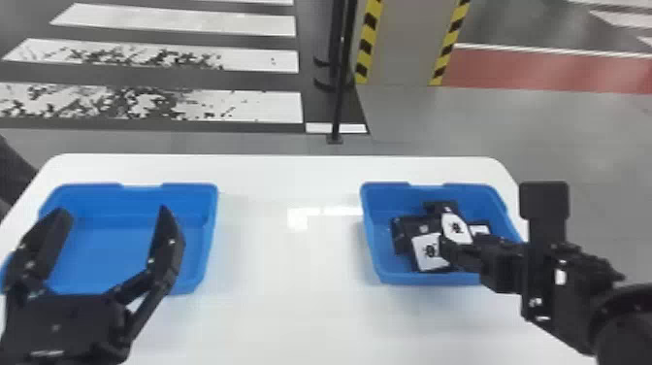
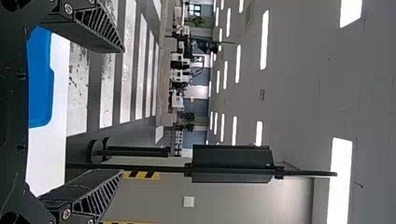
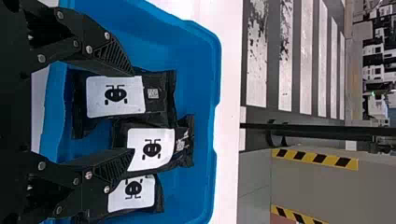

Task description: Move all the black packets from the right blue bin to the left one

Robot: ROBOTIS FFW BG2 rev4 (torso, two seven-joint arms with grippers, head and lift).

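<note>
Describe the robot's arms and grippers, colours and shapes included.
All black. The left gripper and right gripper each have two tapering fingers with ribbed sides and silvery screws at the joints. The right arm carries a round-cornered black block and a small white patch.

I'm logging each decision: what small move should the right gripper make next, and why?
Probably shift the right gripper slightly to centre over the middle black packet before closing: one finger crosses its label, and the gap between the open fingers also takes in a neighbouring packet.
</note>
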